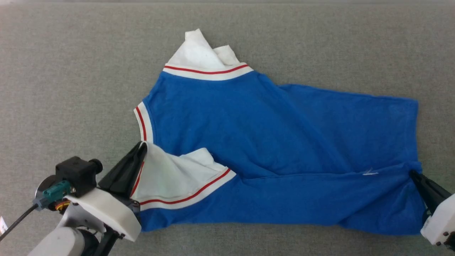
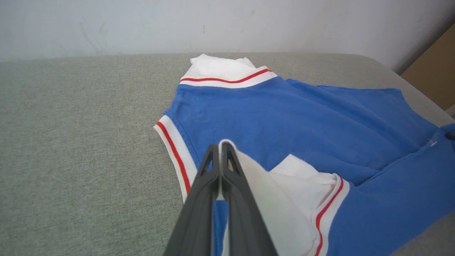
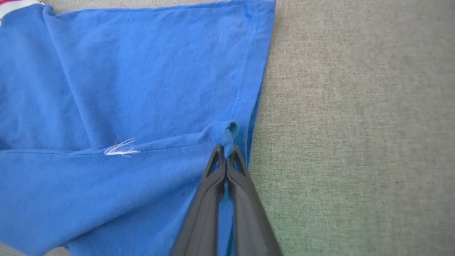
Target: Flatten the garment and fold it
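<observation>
Left fingers (image 2: 217, 158) are clamped tight on the shirt's (image 1: 249, 121) white near sleeve (image 2: 284, 199). Right fingers (image 3: 226, 160) are closed on a pinch of blue hem (image 3: 249, 71). The shirt lies lengthwise across the grey surface (image 1: 71, 71), neck towards the robot's left, hem towards its right. A pale wall (image 2: 142, 25) stands behind.
</observation>
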Controlling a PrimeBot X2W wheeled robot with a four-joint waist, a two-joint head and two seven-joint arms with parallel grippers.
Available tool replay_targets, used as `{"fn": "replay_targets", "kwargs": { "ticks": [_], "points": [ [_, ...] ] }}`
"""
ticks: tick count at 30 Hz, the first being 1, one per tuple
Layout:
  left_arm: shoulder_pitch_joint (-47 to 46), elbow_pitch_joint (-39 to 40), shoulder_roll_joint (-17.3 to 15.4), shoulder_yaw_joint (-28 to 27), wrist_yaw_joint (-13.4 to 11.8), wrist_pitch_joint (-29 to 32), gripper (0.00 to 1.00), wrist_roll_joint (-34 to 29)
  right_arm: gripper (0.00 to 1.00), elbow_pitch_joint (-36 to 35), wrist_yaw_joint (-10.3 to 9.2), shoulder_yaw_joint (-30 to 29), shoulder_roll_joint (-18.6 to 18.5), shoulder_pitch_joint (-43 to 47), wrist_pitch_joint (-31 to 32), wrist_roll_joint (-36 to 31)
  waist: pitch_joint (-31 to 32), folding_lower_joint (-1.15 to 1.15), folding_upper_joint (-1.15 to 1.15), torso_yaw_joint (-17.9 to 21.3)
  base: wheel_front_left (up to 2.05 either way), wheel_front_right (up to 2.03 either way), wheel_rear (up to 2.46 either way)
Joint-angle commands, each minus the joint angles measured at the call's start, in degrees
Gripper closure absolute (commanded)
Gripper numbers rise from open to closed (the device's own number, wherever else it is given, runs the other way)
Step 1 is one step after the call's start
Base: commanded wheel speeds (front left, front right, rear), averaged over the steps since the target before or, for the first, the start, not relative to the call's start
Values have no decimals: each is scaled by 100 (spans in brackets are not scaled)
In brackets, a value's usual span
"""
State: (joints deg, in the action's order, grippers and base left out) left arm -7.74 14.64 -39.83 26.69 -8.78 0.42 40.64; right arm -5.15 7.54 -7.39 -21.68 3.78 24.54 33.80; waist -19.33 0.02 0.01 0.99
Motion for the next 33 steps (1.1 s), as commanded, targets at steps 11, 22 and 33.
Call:
{"fn": "replay_targets", "kwargs": {
  "ticks": [11, 22, 33],
  "points": [
    [-431, -1074, 303, 249, 214, -102, 100, -165, 100, 624, -5, 402, -125, -444, -241, 19, -444, -2, -1, 22, 0, 0, 0],
    [-518, -1610, 594, 331, 297, -60, 0, 84, 0, 822, -5, 512, -140, -472, -82, 151, -225, -2, -1, 26, 0, 0, 0],
    [415, -798, 699, -365, -356, -1246, 0, 137, 0, -249, -5, -331, 307, 153, -650, -173, 520, -2, -1, -47, 0, 0, 0]
  ]
}}
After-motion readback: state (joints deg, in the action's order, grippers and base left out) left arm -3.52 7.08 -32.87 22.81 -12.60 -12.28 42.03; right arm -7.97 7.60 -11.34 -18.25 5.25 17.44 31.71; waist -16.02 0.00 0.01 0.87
